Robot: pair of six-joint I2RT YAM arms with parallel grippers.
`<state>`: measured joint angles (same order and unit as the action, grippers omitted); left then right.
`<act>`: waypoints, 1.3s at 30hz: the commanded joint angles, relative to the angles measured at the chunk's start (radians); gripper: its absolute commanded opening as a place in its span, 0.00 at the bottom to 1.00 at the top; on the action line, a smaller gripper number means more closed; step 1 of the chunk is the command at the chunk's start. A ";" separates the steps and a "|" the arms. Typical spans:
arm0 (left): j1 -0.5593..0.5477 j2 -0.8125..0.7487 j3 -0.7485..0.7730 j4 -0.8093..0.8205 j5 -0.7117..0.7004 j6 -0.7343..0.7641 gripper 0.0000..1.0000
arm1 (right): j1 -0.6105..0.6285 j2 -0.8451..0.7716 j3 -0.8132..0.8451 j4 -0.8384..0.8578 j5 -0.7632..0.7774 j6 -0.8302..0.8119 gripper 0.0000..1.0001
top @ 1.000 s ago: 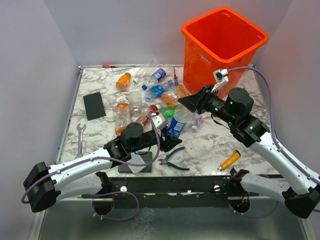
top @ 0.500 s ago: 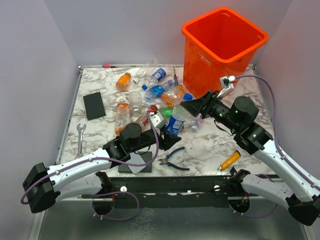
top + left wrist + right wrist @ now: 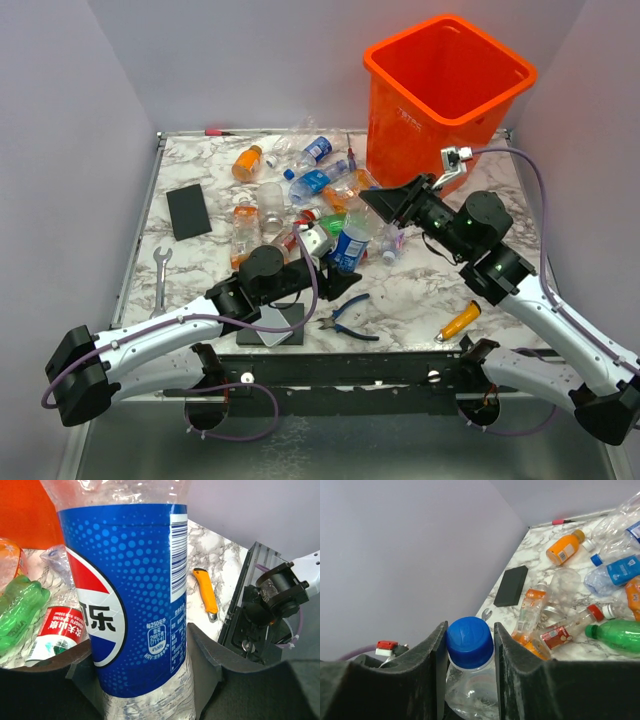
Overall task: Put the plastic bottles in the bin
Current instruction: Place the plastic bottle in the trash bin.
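My left gripper (image 3: 336,266) (image 3: 142,665) is shut on the lower body of a clear bottle with a blue label (image 3: 351,246) (image 3: 130,580), holding it up above the table. My right gripper (image 3: 373,203) (image 3: 469,630) has its fingers on either side of this bottle's blue cap (image 3: 469,644), shut on it. The orange bin (image 3: 400,130) (image 3: 25,510) stands at the back right, just behind the right gripper. Several more bottles lie in a heap mid-table, among them an orange one (image 3: 246,162) (image 3: 565,550) and a green one (image 3: 333,222) (image 3: 620,635) (image 3: 20,605).
An orange-handled utility knife (image 3: 458,321) (image 3: 206,592) and blue-handled pliers (image 3: 350,315) lie near the front edge. A black block (image 3: 188,211) (image 3: 511,585) and a wrench (image 3: 161,275) are at the left. A red pen (image 3: 220,131) lies along the back edge.
The right gripper turned a little and closed slightly more around the blue cap. The left gripper has kept its grip and place.
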<state>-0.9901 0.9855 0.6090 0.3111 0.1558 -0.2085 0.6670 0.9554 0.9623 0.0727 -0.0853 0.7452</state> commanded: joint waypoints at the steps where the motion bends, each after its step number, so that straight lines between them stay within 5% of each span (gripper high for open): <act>1: -0.002 -0.023 -0.003 0.036 -0.019 0.021 0.32 | 0.003 0.026 0.019 0.026 -0.003 -0.005 0.25; 3: -0.003 -0.024 -0.003 0.031 -0.042 0.020 0.44 | 0.003 0.020 0.018 0.014 -0.004 -0.015 0.07; 4: -0.003 -0.024 -0.002 0.028 -0.059 0.017 0.66 | 0.003 0.015 0.021 -0.002 0.003 -0.028 0.01; 6: -0.003 -0.026 0.003 0.012 -0.105 0.010 0.96 | 0.003 0.002 0.055 -0.048 0.037 -0.071 0.00; 7: -0.003 -0.031 0.005 0.008 -0.123 0.010 0.99 | 0.003 0.000 0.090 -0.096 0.058 -0.106 0.00; 12: -0.004 -0.076 -0.005 0.005 -0.222 0.020 0.99 | 0.003 0.045 0.432 -0.309 0.259 -0.357 0.00; 16: -0.004 -0.091 -0.001 -0.023 -0.305 0.048 0.99 | 0.003 0.090 0.622 -0.290 0.476 -0.564 0.00; 21: -0.005 -0.103 -0.008 -0.032 -0.379 0.051 0.99 | 0.003 0.151 0.623 0.114 0.802 -0.881 0.00; 25: -0.005 -0.094 -0.011 -0.035 -0.406 0.060 0.99 | -0.009 0.257 0.624 0.524 0.842 -1.150 0.00; 30: -0.008 -0.066 -0.002 -0.048 -0.434 0.066 0.99 | -0.134 0.433 0.795 0.565 0.788 -1.093 0.00; 36: -0.007 -0.071 -0.004 -0.050 -0.456 0.067 0.99 | -0.348 0.596 0.928 0.319 0.721 -0.739 0.00; 39: -0.008 -0.074 -0.007 -0.051 -0.470 0.074 0.99 | -0.380 0.641 0.920 0.300 0.683 -0.697 0.00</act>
<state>-0.9932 0.9188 0.6075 0.2684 -0.2657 -0.1528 0.3279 1.5661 1.8507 0.4290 0.6518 -0.0959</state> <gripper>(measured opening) 0.990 0.342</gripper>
